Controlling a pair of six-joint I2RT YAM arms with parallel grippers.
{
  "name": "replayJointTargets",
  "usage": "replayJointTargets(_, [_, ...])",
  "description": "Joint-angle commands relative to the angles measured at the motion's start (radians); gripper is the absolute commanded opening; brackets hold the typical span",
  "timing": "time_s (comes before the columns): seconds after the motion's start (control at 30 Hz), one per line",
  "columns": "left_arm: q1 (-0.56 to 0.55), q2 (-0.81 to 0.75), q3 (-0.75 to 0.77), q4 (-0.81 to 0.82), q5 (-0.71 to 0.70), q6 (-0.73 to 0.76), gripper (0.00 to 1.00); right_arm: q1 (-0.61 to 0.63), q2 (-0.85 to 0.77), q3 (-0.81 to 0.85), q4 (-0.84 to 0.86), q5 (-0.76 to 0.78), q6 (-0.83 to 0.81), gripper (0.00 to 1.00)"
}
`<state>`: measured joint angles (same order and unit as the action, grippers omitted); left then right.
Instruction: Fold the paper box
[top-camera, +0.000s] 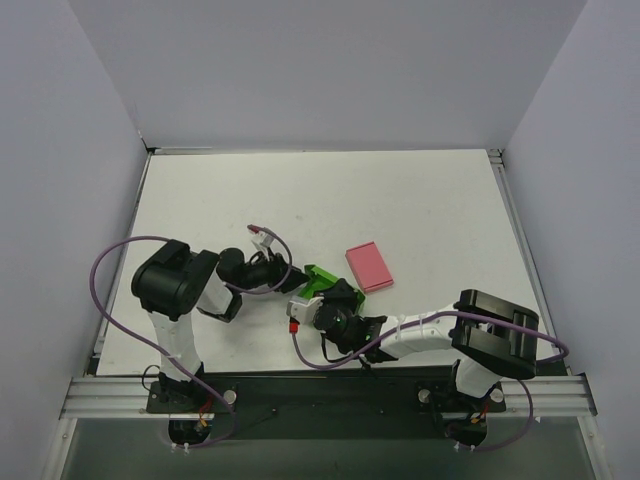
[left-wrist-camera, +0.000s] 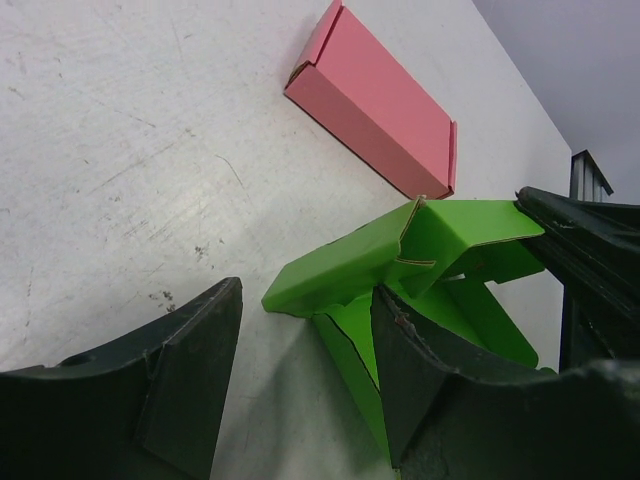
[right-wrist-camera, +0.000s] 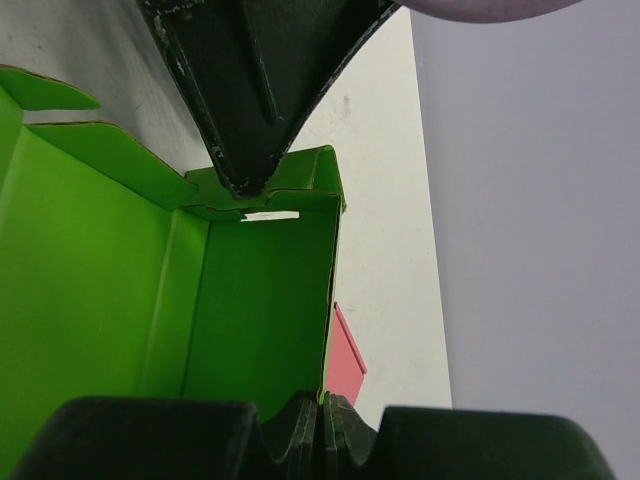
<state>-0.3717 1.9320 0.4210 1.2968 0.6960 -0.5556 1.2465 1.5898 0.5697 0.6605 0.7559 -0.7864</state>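
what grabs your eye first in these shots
A bright green thin-card box, half folded with flaps raised, sits near the front middle of the white table, where the left gripper and right gripper meet at it. A flat pink rectangular box lies just beyond, to its right, untouched.

A flat pink box (top-camera: 369, 267) lies on the white surface (top-camera: 420, 200), a little right of centre, its long sides running diagonally. Faint scuffs and scratches mark the surface. Plain lavender-grey walls (top-camera: 330, 70) stand around three sides.
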Motion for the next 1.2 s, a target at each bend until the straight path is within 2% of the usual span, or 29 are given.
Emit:
replayJointTargets(0.0, [-0.012,0.002,0.045,0.213,-0.009,0.052,0.64,0.001,-0.008,0.015,-0.045,-0.02,0.03,0.0])
replayJointTargets(0.1, [-0.022,0.004,0.058,0.225,0.003,0.056,0.61,-0.002,-0.007,0.018,-0.052,-0.021,0.035,0.0])
replayJointTargets(0.17, [-0.03,0.004,0.061,0.225,0.016,0.062,0.54,-0.009,-0.001,0.021,-0.065,-0.023,0.044,0.0])
replayJointTargets(0.23, [-0.03,0.007,0.052,0.239,0.019,0.06,0.52,-0.018,0.001,0.025,-0.065,-0.017,0.053,0.0])
replayJointTargets(0.47, [-0.019,-0.004,0.021,0.243,-0.001,0.063,0.52,-0.053,-0.048,0.012,-0.081,-0.029,0.075,0.0])
replayJointTargets(0.7, [-0.012,-0.005,0.029,0.257,0.016,0.048,0.52,-0.053,-0.022,0.021,-0.088,-0.029,0.072,0.0])
replayJointTargets(1.17, [-0.018,0.016,0.108,0.286,0.102,0.002,0.54,-0.052,-0.005,0.027,-0.093,-0.029,0.07,0.0])
